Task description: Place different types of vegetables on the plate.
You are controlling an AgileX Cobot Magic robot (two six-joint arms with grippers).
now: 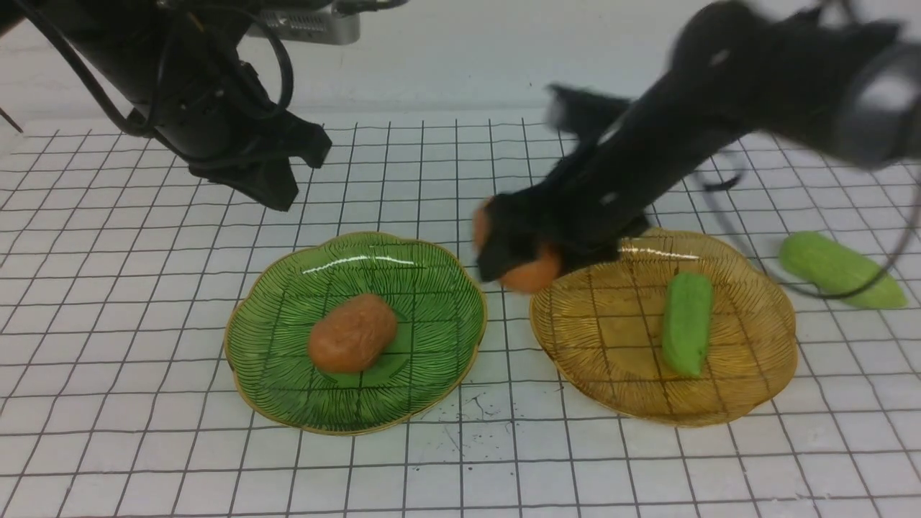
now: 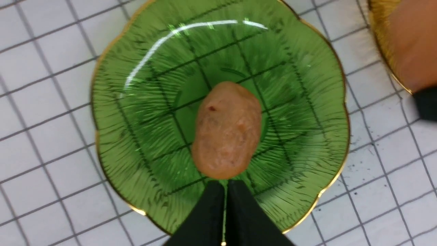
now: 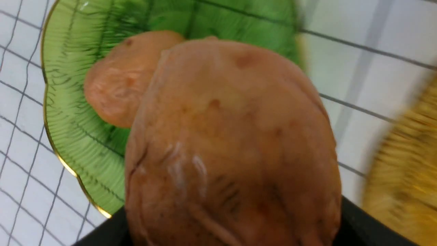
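A potato (image 1: 352, 333) lies in the middle of the green plate (image 1: 288, 288); it also shows in the left wrist view (image 2: 227, 131). My right gripper (image 1: 514, 248) is shut on a second potato (image 1: 532, 275), held above the left rim of the amber plate (image 1: 755, 338); this potato fills the right wrist view (image 3: 235, 147). A green cucumber (image 1: 687, 324) lies on the amber plate. Another cucumber (image 1: 838, 270) lies on the table right of that plate. My left gripper (image 1: 270, 187) hovers behind the green plate, its fingers (image 2: 208, 212) closed together and empty.
The table is a white sheet with a black grid (image 1: 108, 288). The green plate (image 2: 136, 102) fills the left wrist view. The amber plate's edge (image 3: 403, 164) shows blurred in the right wrist view. Small black specks (image 1: 475, 410) lie between the plates.
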